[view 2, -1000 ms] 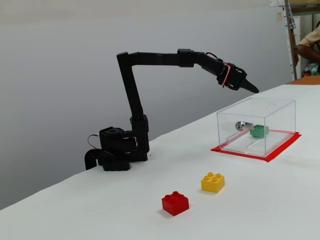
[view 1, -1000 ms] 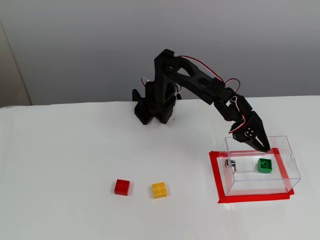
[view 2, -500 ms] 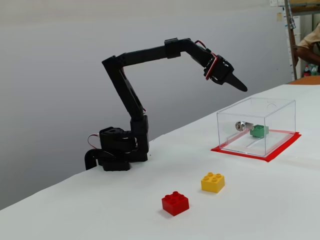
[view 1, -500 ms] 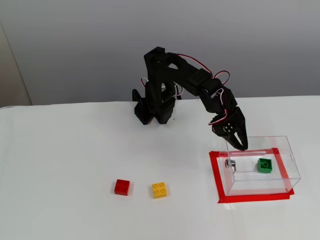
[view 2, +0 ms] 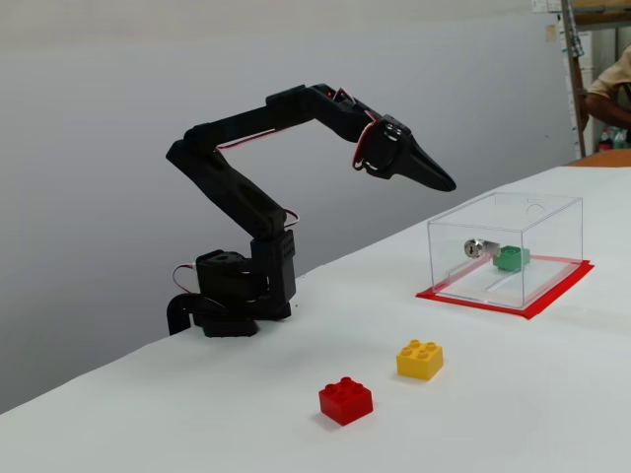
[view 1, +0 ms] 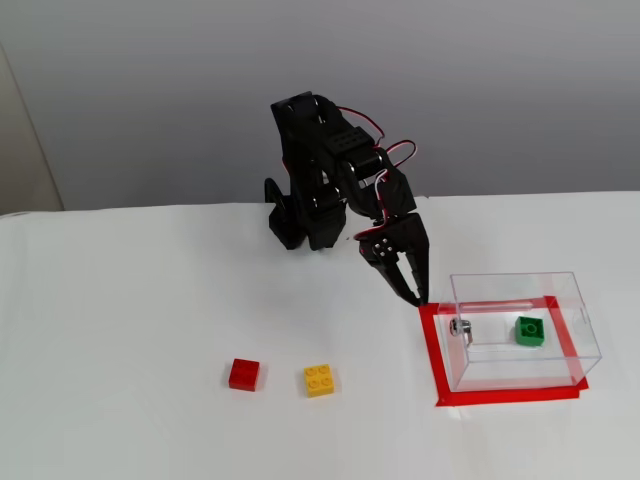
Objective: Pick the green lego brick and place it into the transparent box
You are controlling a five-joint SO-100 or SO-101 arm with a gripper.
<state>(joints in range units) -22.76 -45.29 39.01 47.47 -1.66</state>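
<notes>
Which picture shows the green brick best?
The fixed view from above: the green brick lies in plain sight on the floor of the box, hollow underside up. The fixed view from the side shows it about as large, through the clear wall, beside the metal knob.

The brick [view 1: 530, 331] inside the box [view 1: 570, 300] is bright green — plain, no pattern. The box is clear, with a silvery metal knob [view 1: 460, 326], and stands on a red tape frame [view 1: 432, 350]. A second brick [view 1: 320, 380] is yellow; a third [view 1: 244, 374] is red. The arm [view 2: 242, 197] is matte black throughout — its gripper [view 1: 415, 290] too — with red and white wires [view 1: 395, 150] looped along it. The table [view 1: 120, 330] is plain white, the wall [view 1: 500, 90] behind pale grey.
</notes>
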